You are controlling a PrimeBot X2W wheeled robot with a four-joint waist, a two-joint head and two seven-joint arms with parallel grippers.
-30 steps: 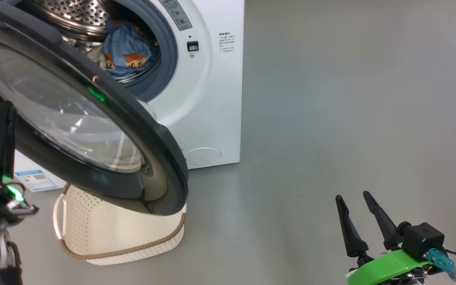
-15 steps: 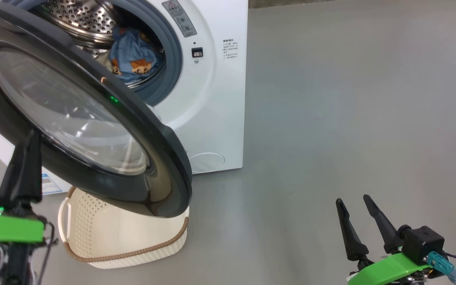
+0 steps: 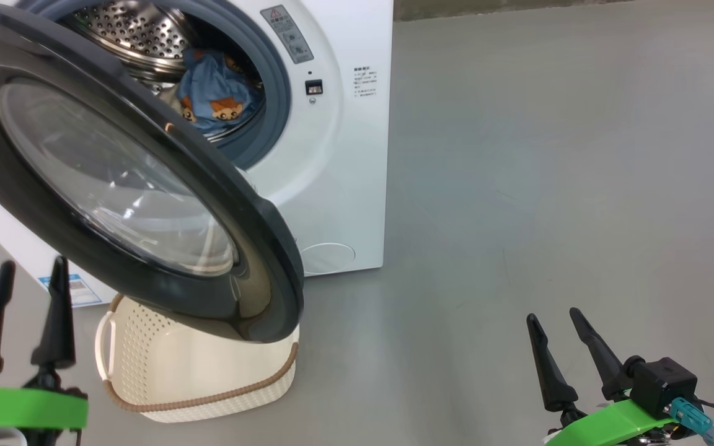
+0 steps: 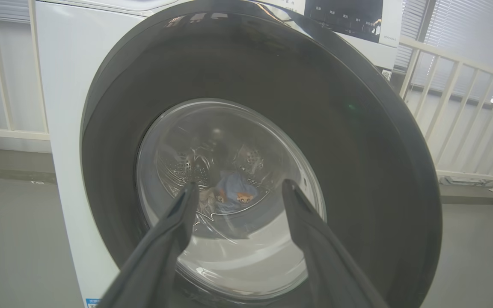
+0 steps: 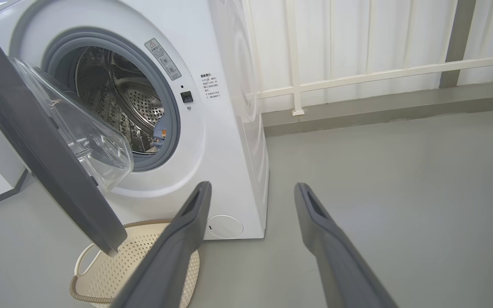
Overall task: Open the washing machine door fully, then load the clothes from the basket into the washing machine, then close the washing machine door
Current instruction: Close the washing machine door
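At the lower left, the left gripper (image 3: 31, 265), two long dark fingers on a green mount, stands with its fingers apart and holds nothing; its base is cut off by the frame edge. Just beside it, the large round glossy black washing machine door (image 3: 127, 173), with a bulging clear window, hangs partly open and tilts across the view. It hides much of the small cream-white perforated basket (image 3: 196, 368) with a brown woven rim, on the ground beneath. Past the door's edge, light-blue clothes (image 3: 217, 93) printed with orange-brown bears lie in the steel drum (image 3: 127, 28), partly hidden. The white boxy washing machine (image 3: 344, 155) is cut off at the top. Grey floor (image 3: 549, 186) stretches to the right. At the lower right, the right gripper (image 3: 552, 314) has its fingers spread, holding nothing.
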